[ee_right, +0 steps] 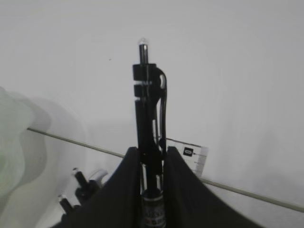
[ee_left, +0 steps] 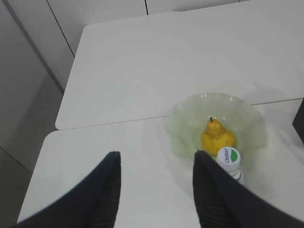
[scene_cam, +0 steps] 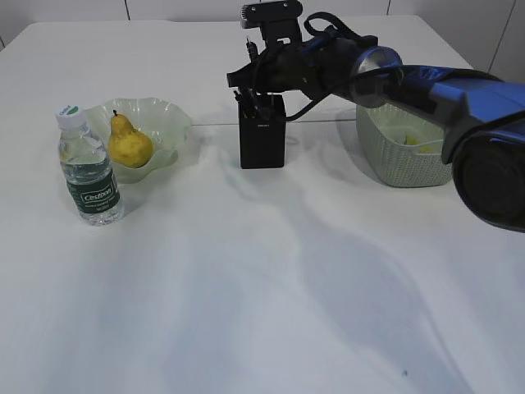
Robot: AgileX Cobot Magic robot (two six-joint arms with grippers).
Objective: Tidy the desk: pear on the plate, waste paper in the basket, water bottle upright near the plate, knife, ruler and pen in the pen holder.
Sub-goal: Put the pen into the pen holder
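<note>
Exterior view: the right gripper [scene_cam: 246, 92] hovers over the black rectangular pen holder [scene_cam: 262, 133] at upper centre; the yellow pear [scene_cam: 129, 143] sits in the pale green ruffled plate [scene_cam: 168, 123], the clear water bottle [scene_cam: 89, 168] upright beside it.

Left wrist view: the left gripper [ee_left: 156, 190] hangs half-open and empty.

Right wrist view: 2 fingers pinch a black clip pen [ee_right: 148, 109]. Releasing off-centre could drop it outside the holder.

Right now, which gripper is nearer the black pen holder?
Right. The right gripper hovers directly over the pen holder, clamping a pen. The left gripper hangs open far from the water bottle.
</note>
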